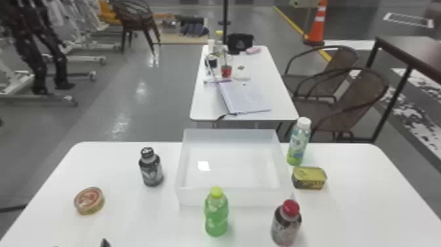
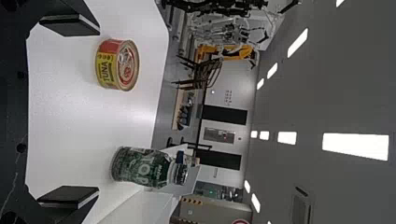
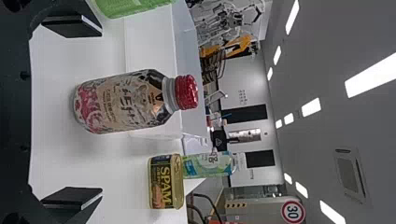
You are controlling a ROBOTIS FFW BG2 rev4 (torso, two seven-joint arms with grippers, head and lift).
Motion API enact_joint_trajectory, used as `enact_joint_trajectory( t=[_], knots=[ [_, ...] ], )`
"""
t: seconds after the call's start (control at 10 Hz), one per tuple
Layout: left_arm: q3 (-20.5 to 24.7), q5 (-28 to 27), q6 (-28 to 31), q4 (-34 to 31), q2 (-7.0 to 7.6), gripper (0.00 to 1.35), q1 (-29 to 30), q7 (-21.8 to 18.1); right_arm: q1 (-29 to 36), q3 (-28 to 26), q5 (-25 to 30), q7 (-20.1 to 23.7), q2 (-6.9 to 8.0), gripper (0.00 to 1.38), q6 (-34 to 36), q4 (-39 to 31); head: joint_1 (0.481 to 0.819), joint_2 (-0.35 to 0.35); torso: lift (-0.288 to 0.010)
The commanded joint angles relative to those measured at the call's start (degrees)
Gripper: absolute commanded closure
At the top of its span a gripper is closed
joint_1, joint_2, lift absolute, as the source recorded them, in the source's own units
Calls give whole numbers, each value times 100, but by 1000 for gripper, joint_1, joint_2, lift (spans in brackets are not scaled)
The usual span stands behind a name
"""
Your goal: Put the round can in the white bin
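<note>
On the white table (image 1: 111, 164): the round can, the bin and the bottles all stand here; as judged from this layout, the task is at its start.
White bin (image 1: 252, 197): mid-table, towards the far edge, its open top facing up; the round can is outside it, so the placing is undone.
Left gripper (image 2: 98, 111): fingers wide apart with nothing between them, the can ahead of the tips and nearer one finger than the other; grasping has yet to happen, and it seems the likelier arm for the job.
Right gripper (image 3: 102, 112): fingers well apart and holding nothing, facing the red-capped bottle (image 1: 286, 225); no part of this job seems to need it.
Green bottle (image 1: 216, 213): upright, just in front of the bin's near wall.
White-capped bottle (image 1: 298, 144): upright beside the bin, on the robot's right.
Dark bottle (image 1: 151, 169): upright between can and bin, a little farther back; a low carry could knock it.
Rectangular can (image 1: 309, 178): on the robot's right of the bin, not the one asked for.
Round can (image 1: 89, 201): flat on its base, lid up, well apart from the bin on the robot's left; reach, grip, lift, carry, lowering and release are all left to do.
</note>
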Motion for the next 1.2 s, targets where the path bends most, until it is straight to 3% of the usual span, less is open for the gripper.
enact_joint_trajectory(
  t=[0.0, 0.8, 1.1],
  knots=[
    [-19, 1, -1, -1, -24, 101, 0, 1, 7, 0, 16, -15, 5, 93, 0, -7, 549, 0, -100],
    [-71, 53, 17, -1, -24, 94, -26, 141, 16, 0, 16, -41, 5, 93, 0, -16, 549, 0, -100],
    [-19, 1, 394, -28, -24, 93, -193, 361, 16, 0, -10, -41, 5, 93, 0, 2, 549, 0, -100]
  ],
)
